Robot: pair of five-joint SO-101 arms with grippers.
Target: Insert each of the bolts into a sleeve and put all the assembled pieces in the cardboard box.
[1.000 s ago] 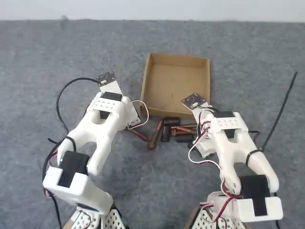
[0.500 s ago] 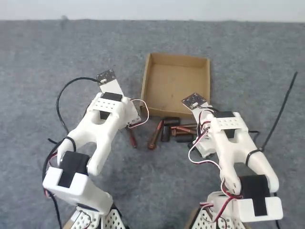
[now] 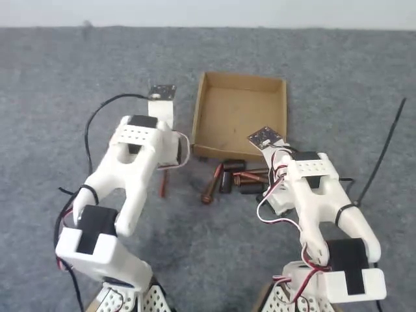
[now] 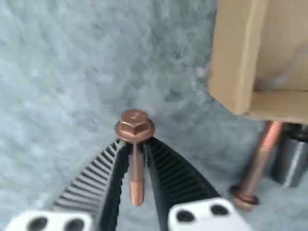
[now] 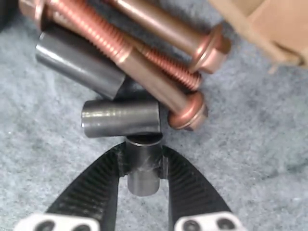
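My left gripper is shut on a copper bolt, gripped on the shaft just under its hex head, above the grey carpet to the left of the cardboard box. In the high view that bolt pokes out from under the left arm. My right gripper is shut on a dark steel sleeve at the near edge of the pile. Touching it lies a second sleeve, with a third sleeve and copper bolts behind. The pile sits just in front of the box.
The box's corner is close to the held bolt, with a loose bolt and a sleeve beside it. A black cable runs along the carpet at the right. Open carpet lies left of and in front of the arms.
The left arm has moved its bolt slightly to the left and swung it to point toward me. The right arm has kept still.
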